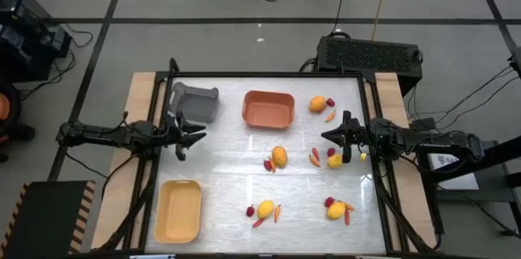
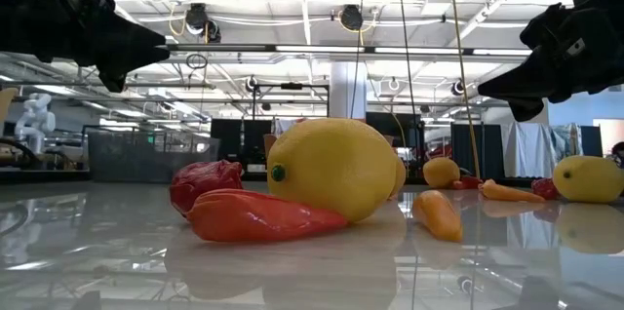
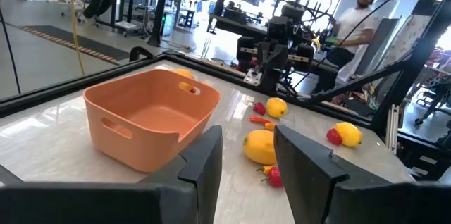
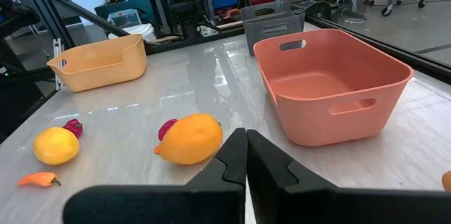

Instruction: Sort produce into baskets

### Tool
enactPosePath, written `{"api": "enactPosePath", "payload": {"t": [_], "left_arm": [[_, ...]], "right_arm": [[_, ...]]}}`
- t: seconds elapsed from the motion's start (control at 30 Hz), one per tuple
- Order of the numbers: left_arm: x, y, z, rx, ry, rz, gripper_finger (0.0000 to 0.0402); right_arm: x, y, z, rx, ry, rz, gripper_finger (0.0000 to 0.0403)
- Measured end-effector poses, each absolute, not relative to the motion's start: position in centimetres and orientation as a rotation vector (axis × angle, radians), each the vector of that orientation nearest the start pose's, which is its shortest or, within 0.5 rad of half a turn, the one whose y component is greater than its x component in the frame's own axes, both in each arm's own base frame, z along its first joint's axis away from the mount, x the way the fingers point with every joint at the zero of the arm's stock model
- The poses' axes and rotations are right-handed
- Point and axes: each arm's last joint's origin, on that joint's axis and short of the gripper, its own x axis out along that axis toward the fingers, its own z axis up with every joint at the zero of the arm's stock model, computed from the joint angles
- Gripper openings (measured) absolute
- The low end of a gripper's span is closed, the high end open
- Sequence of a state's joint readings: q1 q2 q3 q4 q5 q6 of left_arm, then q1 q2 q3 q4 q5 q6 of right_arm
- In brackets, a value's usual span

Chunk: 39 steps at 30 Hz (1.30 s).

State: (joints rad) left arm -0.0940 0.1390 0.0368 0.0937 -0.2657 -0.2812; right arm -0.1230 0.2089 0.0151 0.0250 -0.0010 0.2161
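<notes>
**A:** You have a glossy, pale bench (image 1: 220, 179) reflecting the ceiling lights. Three smooth plastic bins sit on it: a rounded orange basket (image 1: 269, 108) at the far middle, an angular grey basket (image 1: 198, 102) to its left, and a longer pale yellow basket (image 1: 178, 209) at the near left corner.

**B:** And the produce?

**A:** Scattered over the right half, none in a bin: plump yellow-orange fruits (image 1: 279, 156), small dark red berries (image 1: 250, 210) and thin orange-red chili peppers (image 1: 278, 212), lying in loose clusters.

**B:** The arms?

**A:** Your left gripper (image 1: 195, 137) hangs above the bench just in front of the grey basket, fingers (image 3: 307, 171) spread apart, empty. Your right gripper (image 1: 329, 136) hovers over the right-hand cluster, fingers (image 4: 229, 162) pressed together, holding nothing.
</notes>
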Motion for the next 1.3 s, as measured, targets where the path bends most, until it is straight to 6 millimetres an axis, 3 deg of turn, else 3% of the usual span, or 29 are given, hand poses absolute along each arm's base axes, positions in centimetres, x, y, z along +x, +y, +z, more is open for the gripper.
{"api": "enactPosePath", "payload": {"t": [0.8, 1.3], "left_arm": [[10.4, -0.2, 17.4, -0.278, -0.017, 0.172, 0.0137], [10.4, 0.1, 17.5, -0.245, -0.032, 0.275, 0.0137]], "right_arm": [[10.8, -1.3, 15.5, 0.225, 0.137, -0.138, 0.0], [11.1, -1.5, 16.8, 0.168, 0.004, -0.174, 0.0011]]}}
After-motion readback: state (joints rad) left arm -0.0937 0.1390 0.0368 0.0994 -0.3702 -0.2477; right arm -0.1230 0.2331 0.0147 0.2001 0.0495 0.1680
